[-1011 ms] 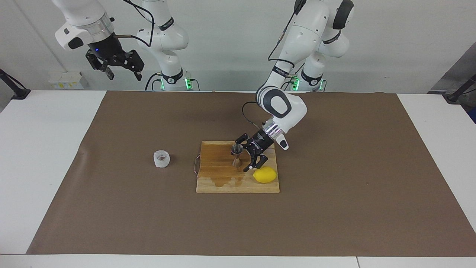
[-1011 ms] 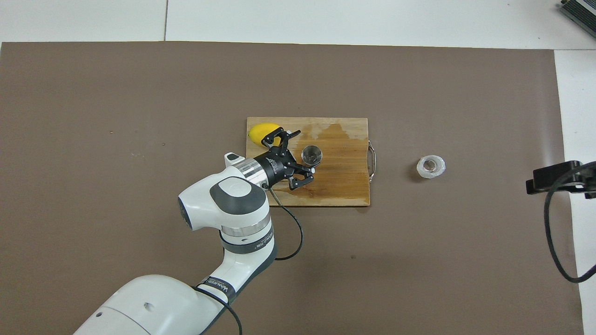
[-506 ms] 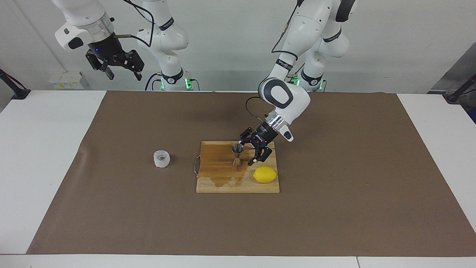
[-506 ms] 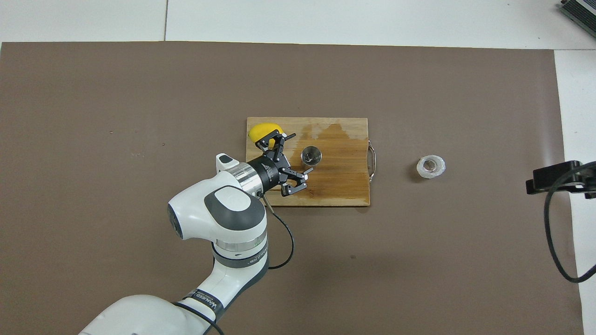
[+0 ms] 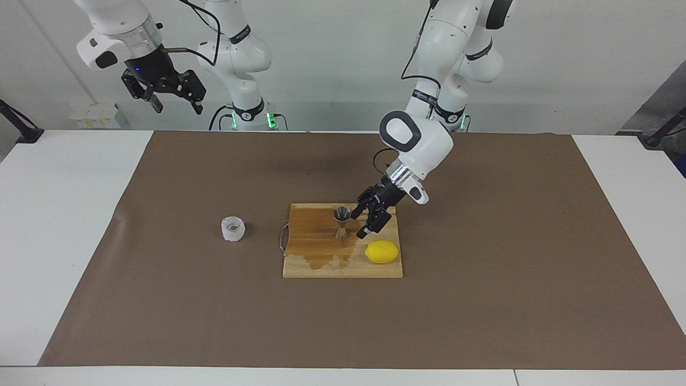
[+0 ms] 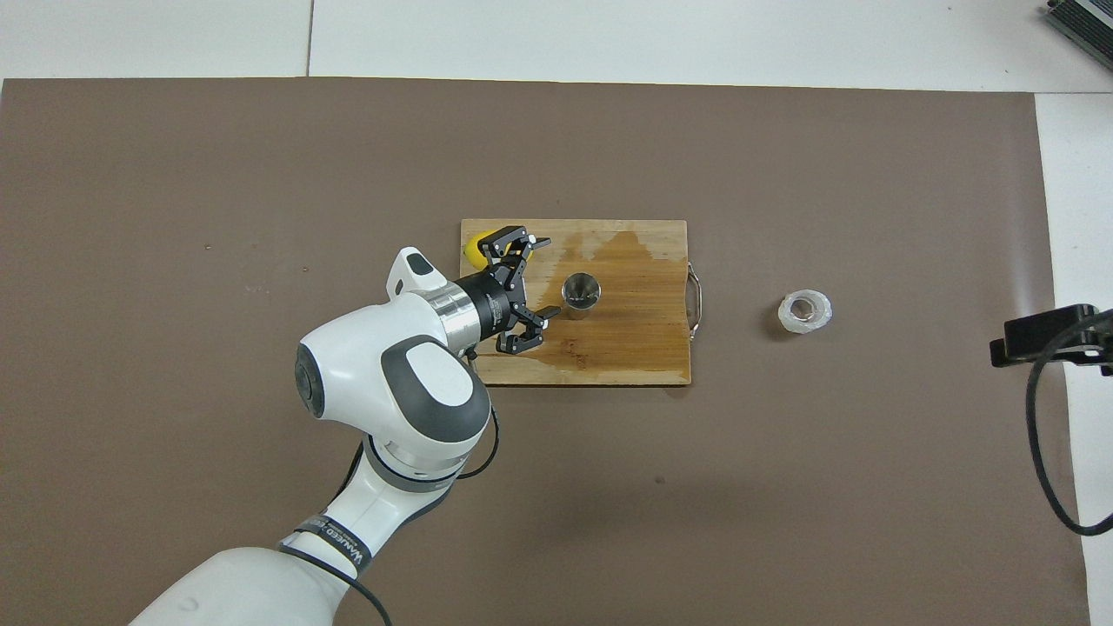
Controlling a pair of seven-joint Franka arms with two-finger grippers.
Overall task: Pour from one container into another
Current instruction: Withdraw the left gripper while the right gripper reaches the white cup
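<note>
The steel jigger point(image 5: 342, 225) point(image 6: 581, 291) stands upright on a wooden cutting board point(image 5: 313, 222) point(image 6: 643, 348). My left gripper point(image 5: 358, 225) point(image 6: 548, 276) hangs open over the board, just beside the jigger toward the left arm's end and not touching it. Nothing is between its fingers. The translucent plastic cup point(image 5: 232, 229) point(image 6: 804, 311) sits alone on the brown mat, off the board toward the right arm's end. My right gripper point(image 5: 165, 101) waits open high above the table's edge at the right arm's end. In the overhead view only the right gripper's dark edge point(image 6: 1043, 335) shows.
A yellow lemon point(image 5: 382, 251) point(image 6: 475, 246) lies on the board's corner, partly covered by the left gripper from above. A dark wet stain point(image 5: 321, 260) spreads over the board. A metal handle point(image 6: 693, 300) sticks out of the board toward the cup.
My left gripper has drawn back from around the jigger toward the left arm's end and risen a little, staying open. The jigger stays upright. The right gripper has barely moved.
</note>
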